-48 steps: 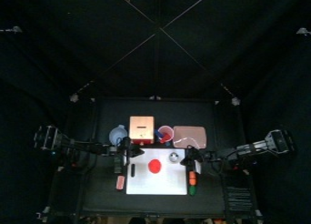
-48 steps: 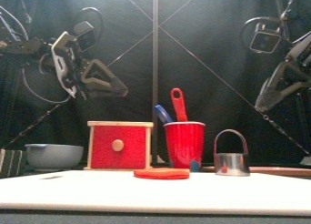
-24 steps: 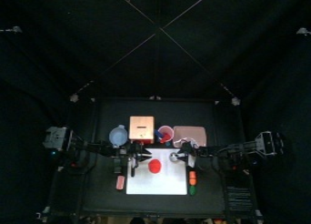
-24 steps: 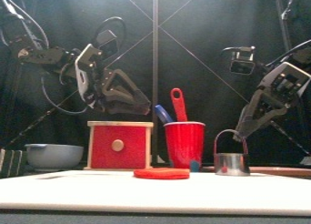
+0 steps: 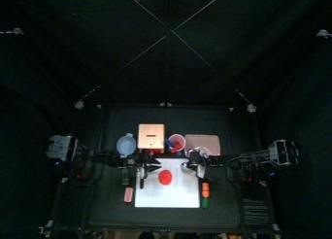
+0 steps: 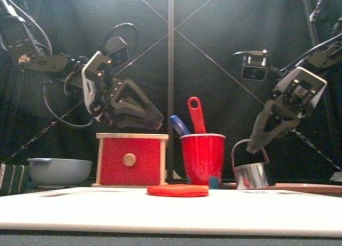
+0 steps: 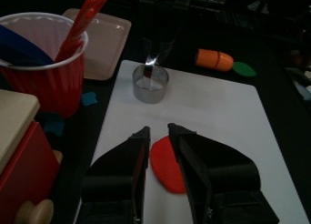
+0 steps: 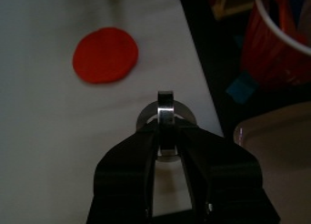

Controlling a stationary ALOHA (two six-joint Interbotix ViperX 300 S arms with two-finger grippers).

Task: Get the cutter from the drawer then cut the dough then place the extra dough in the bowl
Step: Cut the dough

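One white board (image 6: 171, 208) fills the table's front. One wooden box (image 6: 132, 160) stands behind the board's back edge, with one pink tray (image 7: 119, 32) to its right and one blue-grey bowl (image 6: 58, 171) to its left. One red cup (image 6: 203, 158) stands between box and tray. It holds two knives: a red knife (image 6: 195, 112) and a blue knife (image 6: 178, 125).

One cutter (image 6: 251, 176) stands upright on the board's back right part, near the cup. My right claw (image 8: 163, 118) sits at its top, jaws drawn in on the wire handle.

One dough disc (image 6: 178, 190) lies flat on the board, left of the cutter and apart from it. My left claw (image 7: 159, 129) hangs above the dough, part open, holding nothing.

One small toy carrot, orange with a green top (image 7: 246, 69), lies at the board's right edge.
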